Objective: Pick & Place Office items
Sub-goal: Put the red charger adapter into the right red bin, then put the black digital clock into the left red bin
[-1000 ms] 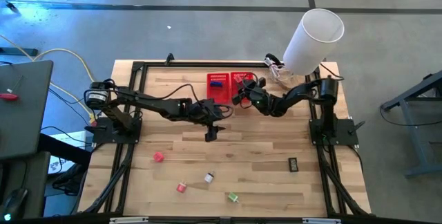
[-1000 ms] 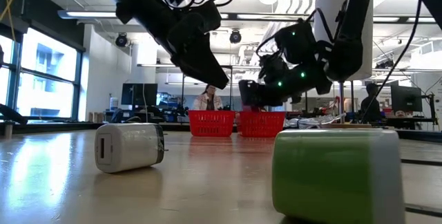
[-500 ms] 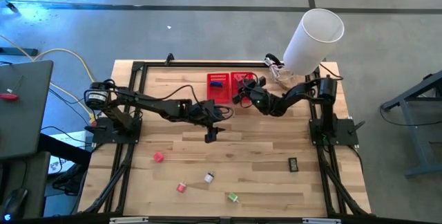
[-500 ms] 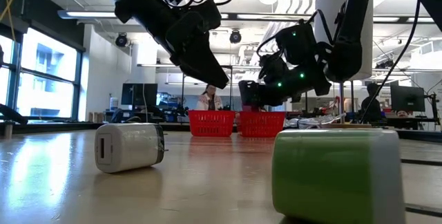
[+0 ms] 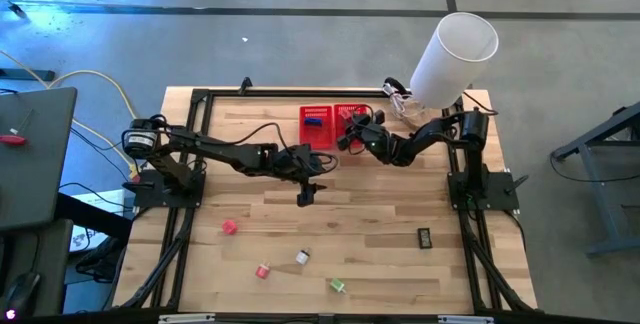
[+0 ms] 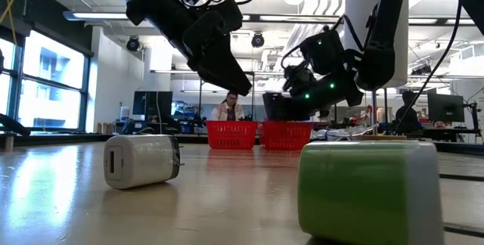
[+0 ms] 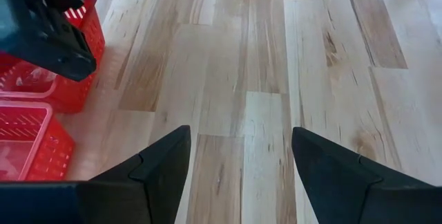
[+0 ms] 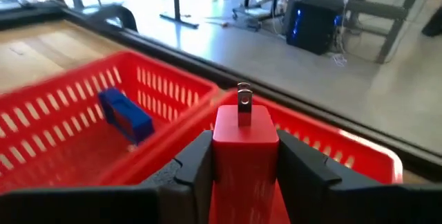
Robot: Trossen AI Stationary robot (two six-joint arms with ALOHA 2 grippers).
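One red block [image 8: 245,143], prongs up, clamped between the fingers of the right gripper [image 8: 243,162] and held over the right-hand red mesh basket [image 8: 331,144], above the rim shared with the neighbouring basket. Right gripper [image 5: 350,129] closed on that block, positioned at the far centre of the surface [image 5: 380,204].
Blue item [image 8: 125,115] lying inside the left-hand red mesh basket [image 8: 62,106]; same item [image 5: 314,121] visible from above.
Remaining items scattered on the near half of the surface, well apart from the baskets: pink item [image 5: 229,227] toward the left; red-white item [image 5: 264,271] nearer the front edge; whitish item [image 5: 302,256] just right of it; green item [image 5: 337,286] closest to the front; black rectangle [image 5: 424,236] toward the right.
At table height: whitish item [image 6: 141,160] lying on its side, green item [image 6: 368,190] large in the foreground.
Left gripper [image 5: 306,194] hanging above bare wood near the centre, in front of the baskets; fingers [image 7: 148,172] wide apart, nothing between them.
Big white cylinder [image 5: 452,59] standing at the far right corner, behind the right arm.
Seated person [image 6: 228,109] in the room beyond the surface.
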